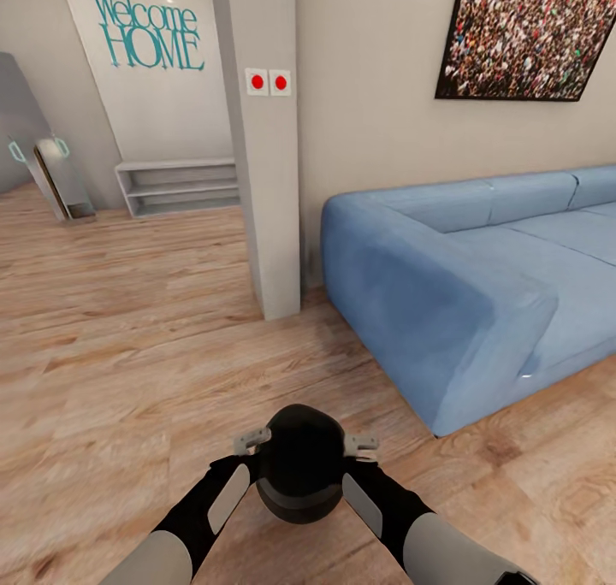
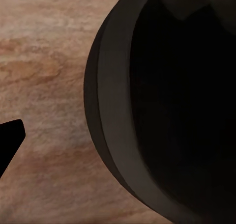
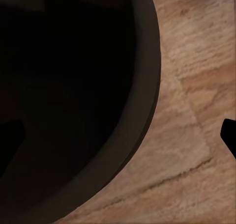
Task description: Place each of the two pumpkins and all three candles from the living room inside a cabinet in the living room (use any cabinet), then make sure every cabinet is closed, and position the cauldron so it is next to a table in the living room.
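You have the cauldron [image 1: 301, 465] low in the centre of the head view, carried between both arms just above the wooden floor [image 1: 128, 328]. The left gripper [image 1: 254, 439] sits at its left shoulder and the right gripper [image 1: 359, 445] at its right shoulder, each meeting the rim from its own side. That looks like a 2-sided grip chosen because the pot is round-bellied and wide: 1 gripper alone would let it swing.

In the left wrist view the rolled rim [image 2: 115, 135] curves through the middle of the frame with the dark mouth at the right; 1 dark fingertip [image 2: 11, 140] shows at the left edge, outside the pot. In the right wrist view the rim [image 3: 147, 96] curves the other way and 1 fingertip [image 3: 229, 135] shows at the right edge, again outside. So each gripper probably straddles the rim, 1 finger out and 1 in, and judging by that each is holding the cauldron, though the inner fingers are lost in the black interior.

The blue sofa [image 1: 479, 277] fills the right of the head view, a grey pillar [image 1: 269, 183] stands at centre, and a low shelf [image 1: 180, 187] sits at upper left under the "Welcome HOME" lettering [image 1: 150, 38]. You are in transit; keep the pot level as you steer toward the table.
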